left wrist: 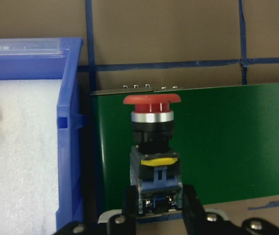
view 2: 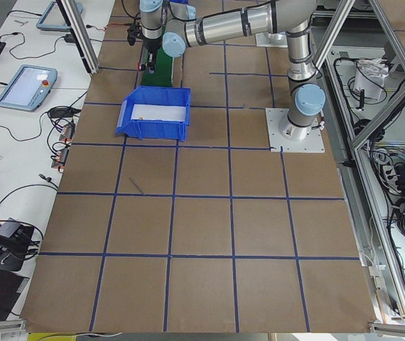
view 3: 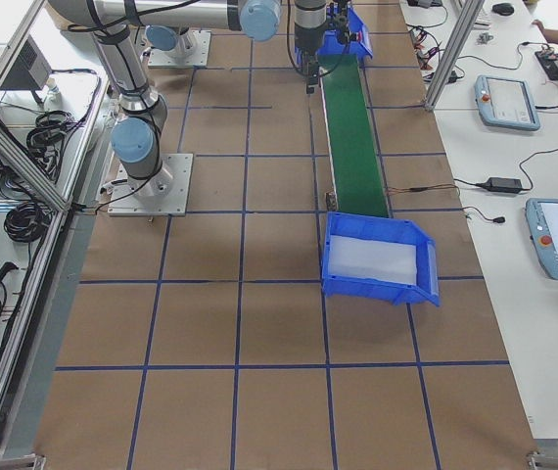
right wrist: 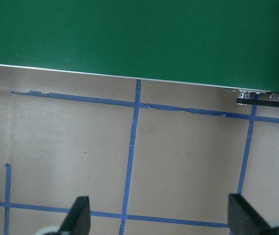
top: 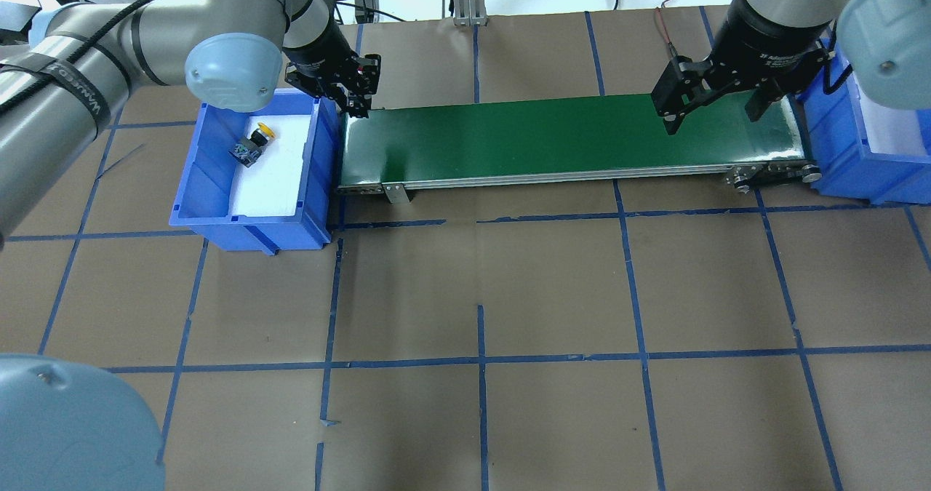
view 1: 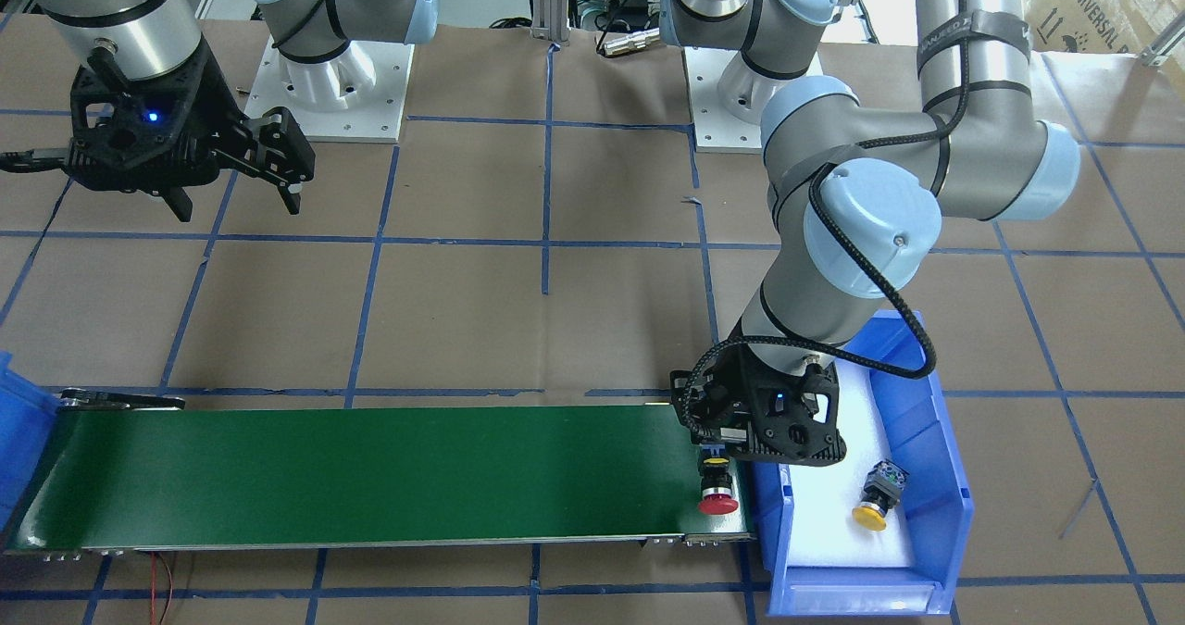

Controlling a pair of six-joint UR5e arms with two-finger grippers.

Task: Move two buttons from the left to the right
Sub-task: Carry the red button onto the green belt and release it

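I log: red button (left wrist: 151, 105) — clamped in left end effector (left wrist: 158, 198), at the green belt's (view 1: 370, 468) end beside the blue bin (view 1: 954, 477). Yellow button (view 1: 875, 500) — lying in that bin. Right end effector (right wrist: 159, 215): spread, empty.

One button (view 1: 717, 493) is over the belt (view 1: 370, 472), the other button (view 1: 876, 500) in the adjoining bin (view 1: 954, 505).
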